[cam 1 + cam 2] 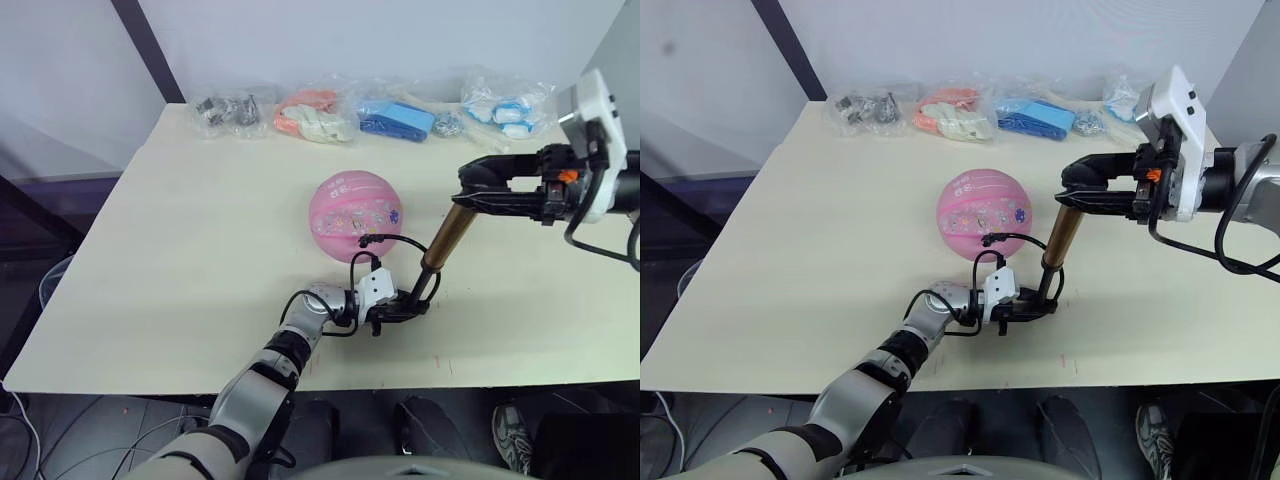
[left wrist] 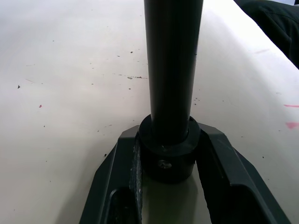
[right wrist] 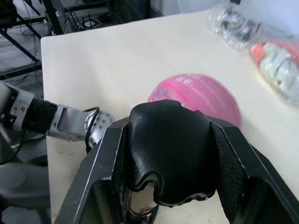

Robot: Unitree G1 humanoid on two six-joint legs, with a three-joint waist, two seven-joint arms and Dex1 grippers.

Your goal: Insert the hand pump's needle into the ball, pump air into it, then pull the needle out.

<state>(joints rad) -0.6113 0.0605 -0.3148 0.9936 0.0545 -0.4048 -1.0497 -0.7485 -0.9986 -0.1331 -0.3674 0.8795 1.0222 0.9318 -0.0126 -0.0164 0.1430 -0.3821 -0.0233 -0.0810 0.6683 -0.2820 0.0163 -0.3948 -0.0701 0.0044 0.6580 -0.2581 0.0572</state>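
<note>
Both end effectors are gripping the pump [image 1: 446,238]: the left end effector [image 1: 402,304] is clamping its black base cap against the bench [image 1: 180,230], the right end effector [image 1: 478,187] is closed on the handle [image 3: 169,148] at the top. The pump is standing tilted just beside the ball [image 1: 357,215]. The hose [image 1: 385,246] is looping toward the ball; needle seating is too small to tell. Judging by the pose, pumping is looking underway or imminent; needle pull-out is remaining.

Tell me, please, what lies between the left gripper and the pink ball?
In the left eye view, the pump's thin black hose loops from near the left gripper up to the ball; otherwise bare table.
</note>
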